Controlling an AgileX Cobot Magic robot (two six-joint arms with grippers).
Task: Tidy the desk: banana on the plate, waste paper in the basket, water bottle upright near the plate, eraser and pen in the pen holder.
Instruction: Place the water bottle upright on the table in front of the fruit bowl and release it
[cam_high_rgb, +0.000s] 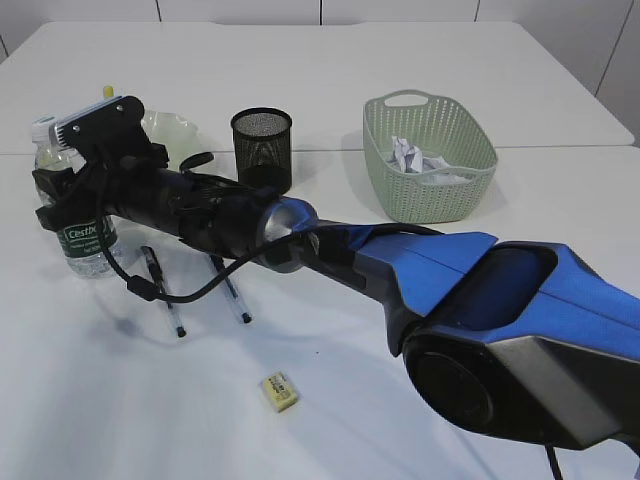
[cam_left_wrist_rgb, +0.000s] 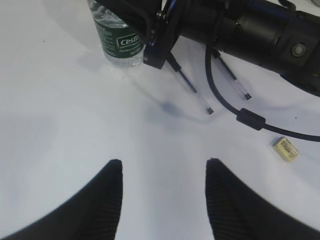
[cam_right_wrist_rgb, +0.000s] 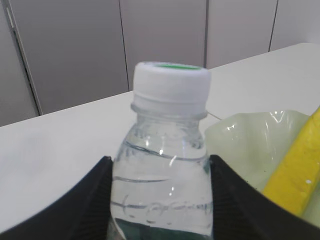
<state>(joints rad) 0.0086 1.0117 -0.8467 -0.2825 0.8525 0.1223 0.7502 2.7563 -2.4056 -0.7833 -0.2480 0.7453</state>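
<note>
The clear water bottle (cam_high_rgb: 85, 245) (cam_left_wrist_rgb: 117, 42) (cam_right_wrist_rgb: 165, 165) with a green label stands upright on the table at the left, beside the pale green plate (cam_high_rgb: 175, 132) (cam_right_wrist_rgb: 240, 145). My right gripper (cam_high_rgb: 68, 190) (cam_right_wrist_rgb: 160, 160) is part open around its shoulder, one pad on each side. A yellow banana (cam_high_rgb: 107, 92) (cam_right_wrist_rgb: 295, 170) lies on the plate. Two pens (cam_high_rgb: 165, 295) (cam_left_wrist_rgb: 192, 87) lie under the right arm. The yellow eraser (cam_high_rgb: 279, 391) (cam_left_wrist_rgb: 286, 148) lies near the front. My left gripper (cam_left_wrist_rgb: 163, 162) hangs open over bare table.
The black mesh pen holder (cam_high_rgb: 262, 148) stands behind the right arm. The green basket (cam_high_rgb: 400, 190) at the back right holds crumpled paper (cam_high_rgb: 415, 157). The right arm reaches across the whole table from right to left, its cable hanging over the pens.
</note>
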